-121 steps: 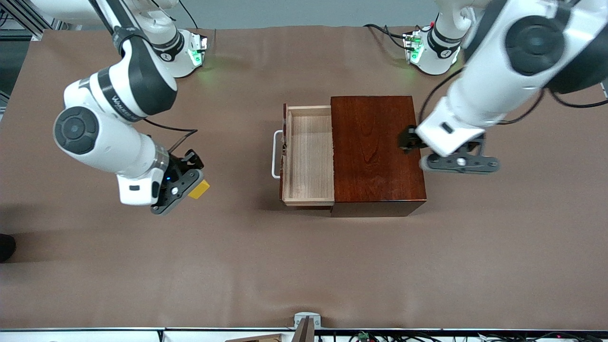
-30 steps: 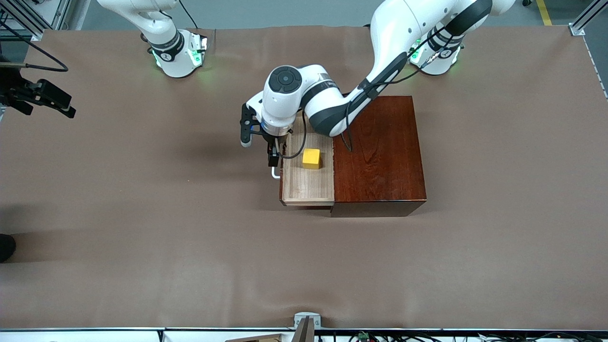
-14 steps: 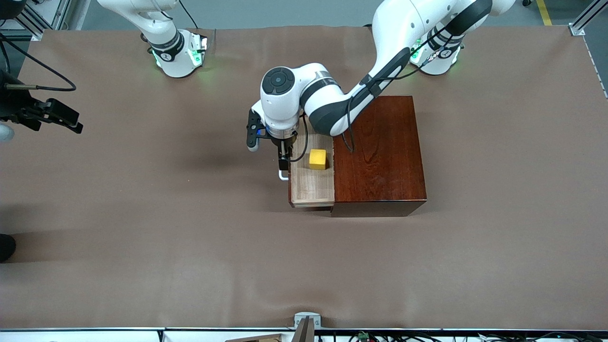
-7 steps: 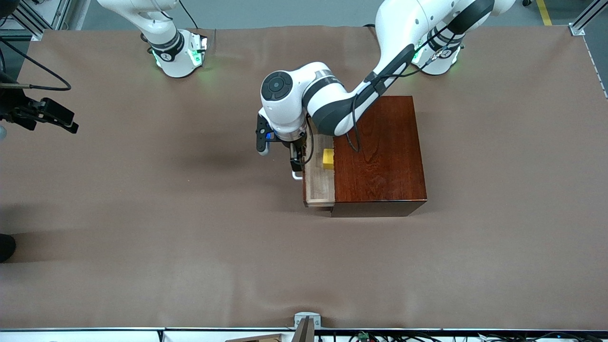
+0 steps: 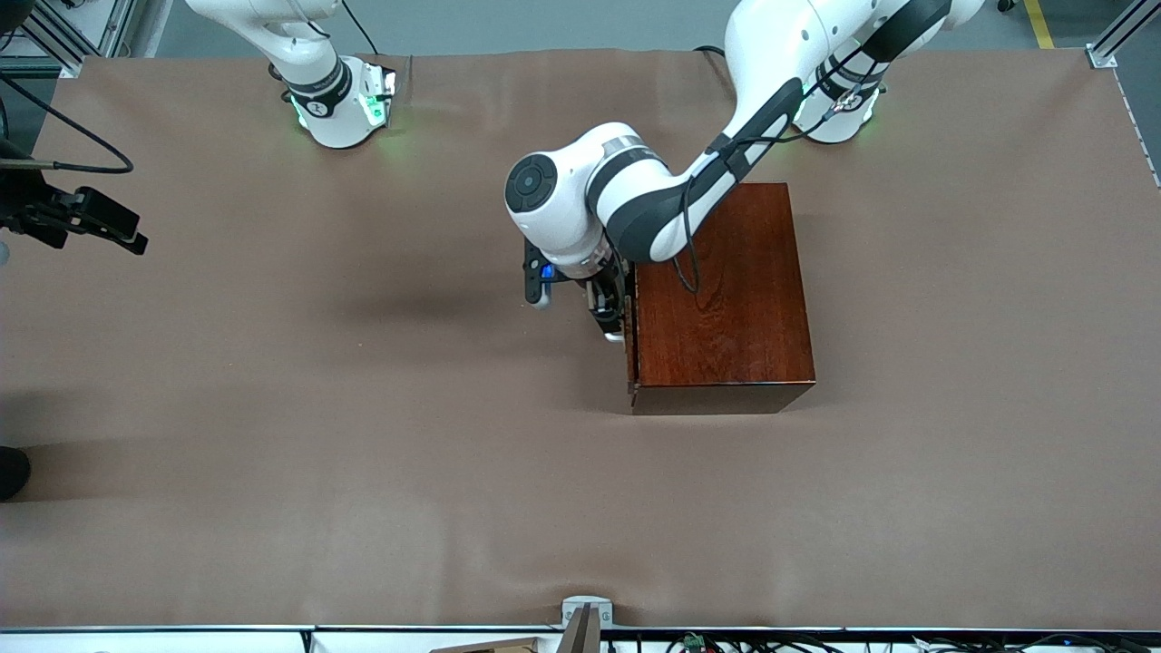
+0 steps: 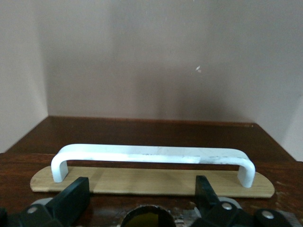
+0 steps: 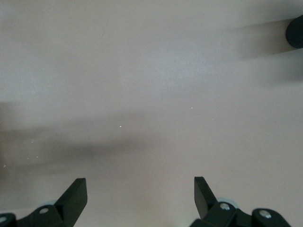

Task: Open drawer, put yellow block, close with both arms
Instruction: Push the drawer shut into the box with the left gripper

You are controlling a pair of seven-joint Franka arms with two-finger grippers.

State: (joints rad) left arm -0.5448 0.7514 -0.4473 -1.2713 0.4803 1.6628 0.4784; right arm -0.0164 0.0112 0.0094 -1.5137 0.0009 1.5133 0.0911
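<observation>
- The table is covered edge to edge with a plain brown sheet.
- A dark reddish-brown wooden box stands on it, toward the left arm's end.
- Both arm bases stand along one edge.
</observation>
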